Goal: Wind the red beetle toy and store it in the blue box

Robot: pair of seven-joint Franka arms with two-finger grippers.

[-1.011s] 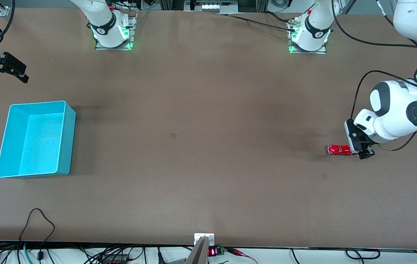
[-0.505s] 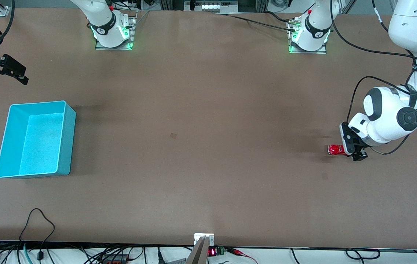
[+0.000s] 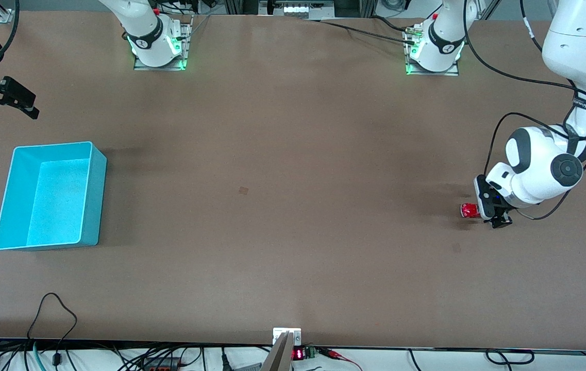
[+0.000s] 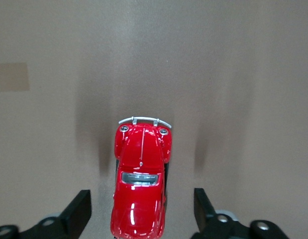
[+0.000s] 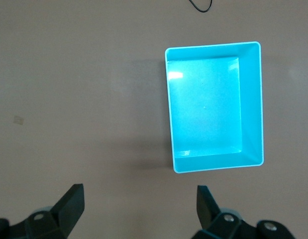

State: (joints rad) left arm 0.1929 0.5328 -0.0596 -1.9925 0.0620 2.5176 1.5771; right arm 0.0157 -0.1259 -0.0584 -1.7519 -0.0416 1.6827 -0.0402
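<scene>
A brown bench [image 3: 272,154] is seen from a high camera facing two white robot arms, whose bases stand along the upper edge of the front view.

At the right arm's end of the bench, the right claw [image 3: 1,98] is held up in the air, over the bare bench top just above the blue box in the front view. Its dark fingers [image 5: 69,206] are spread wide, with nothing between them. The right arm is waiting there.

The blue box [image 3: 48,196] is set flat on the bench at the same end. It is a rectangular turquoise bin with thin pale-edged walls and a lighter speckled floor. In the right wrist view the blue box [image 5: 213,107] is seen from straight above, and nothing is seen inside it.

The middle of the bench carries only a small darker square mark [image 3: 243,190].

At the left arm's end of the bench, well apart from the box, the red beetle toy [image 3: 469,210] is resting on the bench top. The left claw [image 3: 491,211] is lowered right over it, so that only the toy's end toward the box shows in the front view. In the left wrist view the red beetle toy [image 4: 140,181] is seen between the two dark fingers [image 4: 76,211], its silvery bumper pointing away from the claw. The fingers are spread, with a gap left on each side of the toy, and no contact is seen.
</scene>
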